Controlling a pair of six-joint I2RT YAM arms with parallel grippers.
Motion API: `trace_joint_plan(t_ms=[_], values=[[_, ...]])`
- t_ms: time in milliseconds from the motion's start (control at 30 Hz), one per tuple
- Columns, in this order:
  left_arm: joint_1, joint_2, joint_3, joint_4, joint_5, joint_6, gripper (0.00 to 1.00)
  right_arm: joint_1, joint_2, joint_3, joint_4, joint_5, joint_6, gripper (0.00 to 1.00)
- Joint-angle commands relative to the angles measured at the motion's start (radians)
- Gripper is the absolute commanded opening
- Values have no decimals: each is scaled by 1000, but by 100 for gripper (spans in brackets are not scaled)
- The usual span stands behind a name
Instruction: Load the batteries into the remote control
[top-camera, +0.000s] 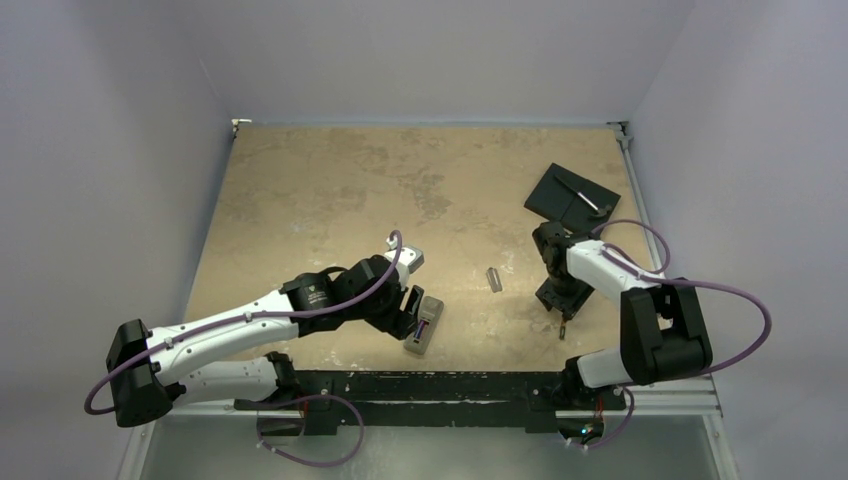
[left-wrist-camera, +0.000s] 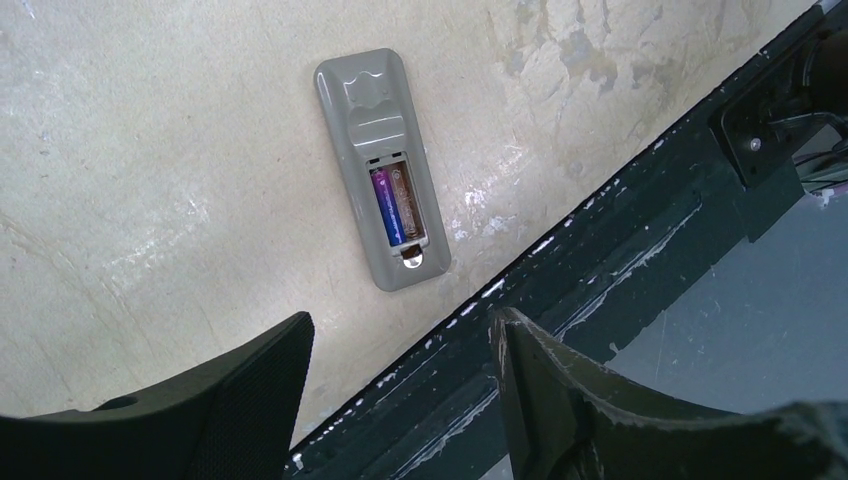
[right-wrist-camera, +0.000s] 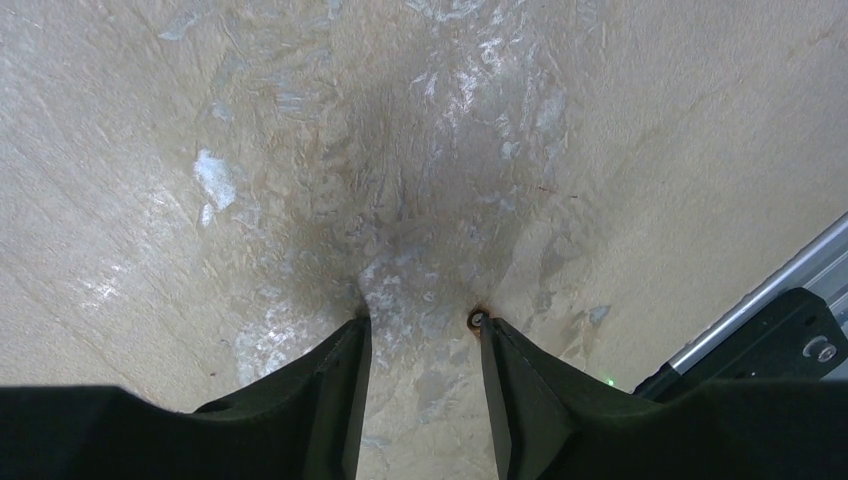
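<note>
Looks loaded, probably: bluish-purple cylindrical batteries inside slim grey remote control. Remains to refit narrow grey cover strip right of it. Both jaws apart, empty; left wider.

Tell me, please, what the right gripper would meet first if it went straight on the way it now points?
The tabletop, probably: the right gripper points down at it with open jaws, and a small round-ended object lies at the right fingertip in the wrist view. Depth is unclear.
</note>
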Motion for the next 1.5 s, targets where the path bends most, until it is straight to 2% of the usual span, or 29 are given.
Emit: trace_joint_plan(t_ms=[0,133,267,300,433,533,567,700,867,900,933,1133,1333,1467], values=[[-5,-25,5,10,-30,21,66,-6,17,-26,19,-10,38,51],[-5,-25,6,9,-36,20,66,-5,-53,-67,71,-50,34,49],[-4,-18,5,6,-38,20,66,-6,-119,-27,8,7,16,47],[-4,-17,7,6,-38,18,66,-6,-132,-9,-18,22,12,44],[-4,-13,5,7,-37,16,66,-6,-155,45,-92,57,8,20],[-4,-13,6,7,-35,16,66,-5,-160,72,-136,93,12,14],[-4,-14,6,7,-35,16,66,-6,-162,78,-145,95,11,16],[-4,-13,4,8,-29,16,66,-6,-182,77,-150,55,12,53],[-4,-13,4,11,-22,18,67,-5,-247,34,-88,-60,-6,81],[-4,-12,4,10,-21,18,67,-5,-260,22,-74,-78,-5,94],[-5,-11,4,11,-20,17,67,-5,-272,2,-51,-94,-7,99],[-4,-7,5,13,-18,19,67,-6,-315,-89,18,-157,10,99],[-4,3,3,15,-10,20,67,-6,-370,-146,49,-144,23,99],[-4,12,4,15,-10,20,67,-6,-344,-161,68,-138,32,99]])
